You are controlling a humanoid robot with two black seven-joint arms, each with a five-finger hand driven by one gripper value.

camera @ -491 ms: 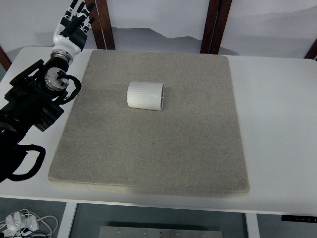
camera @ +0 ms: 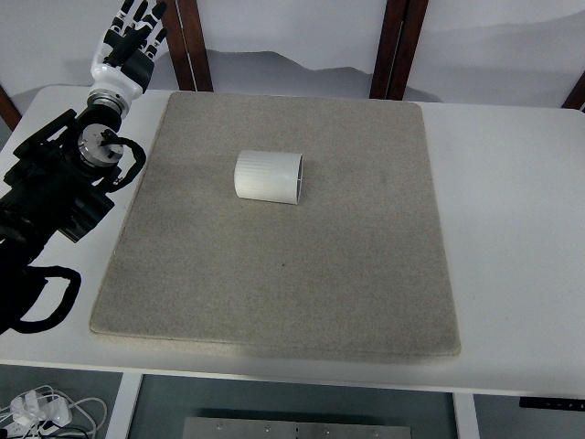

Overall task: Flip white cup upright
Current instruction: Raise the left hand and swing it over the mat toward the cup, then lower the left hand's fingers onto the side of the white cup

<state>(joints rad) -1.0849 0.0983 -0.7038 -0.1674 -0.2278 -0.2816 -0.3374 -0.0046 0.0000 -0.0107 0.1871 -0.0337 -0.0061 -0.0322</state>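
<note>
Top view: a white cup lies on its side on a grey mat that covers most of a white bench. The cup rests in the far half of the mat, a little left of centre, its ribbed wall facing up and its open mouth turned toward the right. Nothing touches it.

The robot's left arm, black and jointed, comes in from the left edge and reaches along the bench's far-left corner, just beside the mat's left border. Its left hand, white with black fingers, is raised beyond the bench's far edge, well apart from the cup; the fingers are extended and loosely spread, holding nothing.

Dark wooden posts stand behind the bench on the far side, in front of a pale wall. Below the near edge of the bench, white cables lie on the floor at lower left.
</note>
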